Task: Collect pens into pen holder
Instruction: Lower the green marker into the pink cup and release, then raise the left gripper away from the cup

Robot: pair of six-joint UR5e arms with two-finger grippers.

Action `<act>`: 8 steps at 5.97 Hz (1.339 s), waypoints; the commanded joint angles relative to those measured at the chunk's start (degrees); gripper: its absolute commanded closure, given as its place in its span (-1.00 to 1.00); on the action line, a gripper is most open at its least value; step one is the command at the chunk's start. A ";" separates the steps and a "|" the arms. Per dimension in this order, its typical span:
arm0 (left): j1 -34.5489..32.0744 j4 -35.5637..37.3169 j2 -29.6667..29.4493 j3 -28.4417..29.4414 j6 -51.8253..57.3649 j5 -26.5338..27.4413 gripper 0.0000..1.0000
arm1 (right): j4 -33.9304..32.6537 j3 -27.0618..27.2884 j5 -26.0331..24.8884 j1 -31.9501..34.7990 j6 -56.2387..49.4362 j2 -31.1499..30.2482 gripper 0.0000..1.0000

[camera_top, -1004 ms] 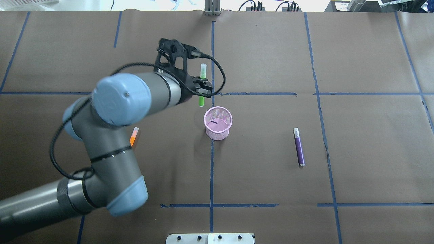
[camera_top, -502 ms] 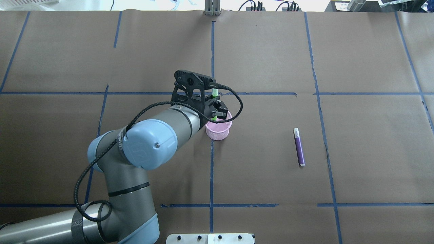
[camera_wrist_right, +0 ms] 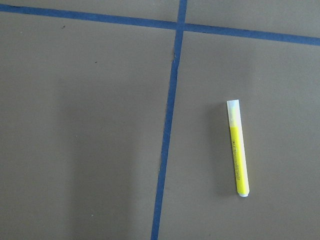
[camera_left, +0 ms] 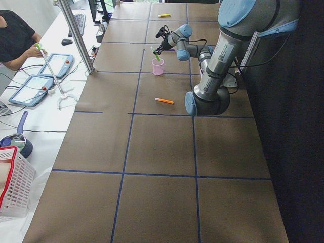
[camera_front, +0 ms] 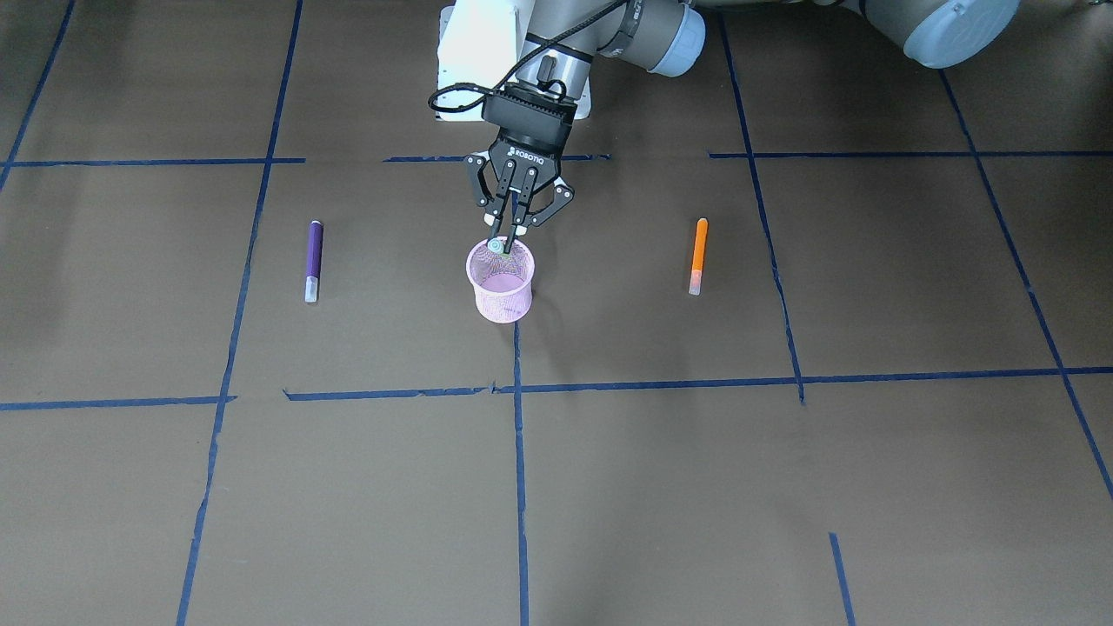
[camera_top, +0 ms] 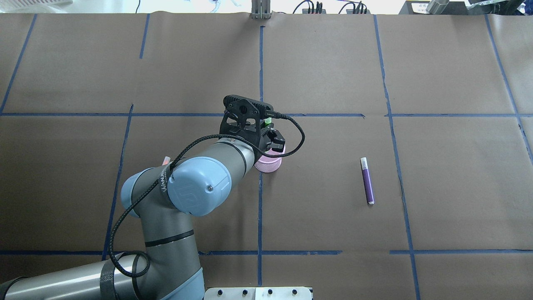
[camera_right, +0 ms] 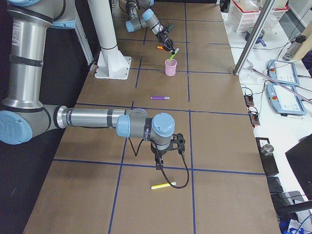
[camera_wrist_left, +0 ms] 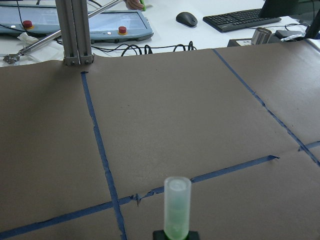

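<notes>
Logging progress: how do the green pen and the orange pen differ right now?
The green pen is pinched in the left gripper and stands tilted over the pink pen holder. The orange pen lies flat on the table, with no gripper on it. Both are slim markers with pale translucent caps.

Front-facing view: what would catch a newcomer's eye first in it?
The left black claw holds a slim green pen tilted at the mouth of the small pink wire-mesh cup at the middle. A purple pen lies flat on that view's left, an orange pen on its right.
</notes>
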 commanded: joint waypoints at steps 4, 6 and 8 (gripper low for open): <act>-1.36 -5.86 -0.53 1.66 -2.98 0.07 -1.00 | 0.09 -1.04 0.53 -0.02 -0.35 0.09 -1.00; -8.28 -7.20 1.04 1.75 -3.77 -12.09 -1.00 | 6.65 -11.51 -0.17 -0.02 -0.78 6.46 -0.99; -14.97 -7.02 5.59 1.75 -3.68 -25.88 -1.00 | 6.51 -22.45 -3.23 -1.07 -2.62 12.99 -0.96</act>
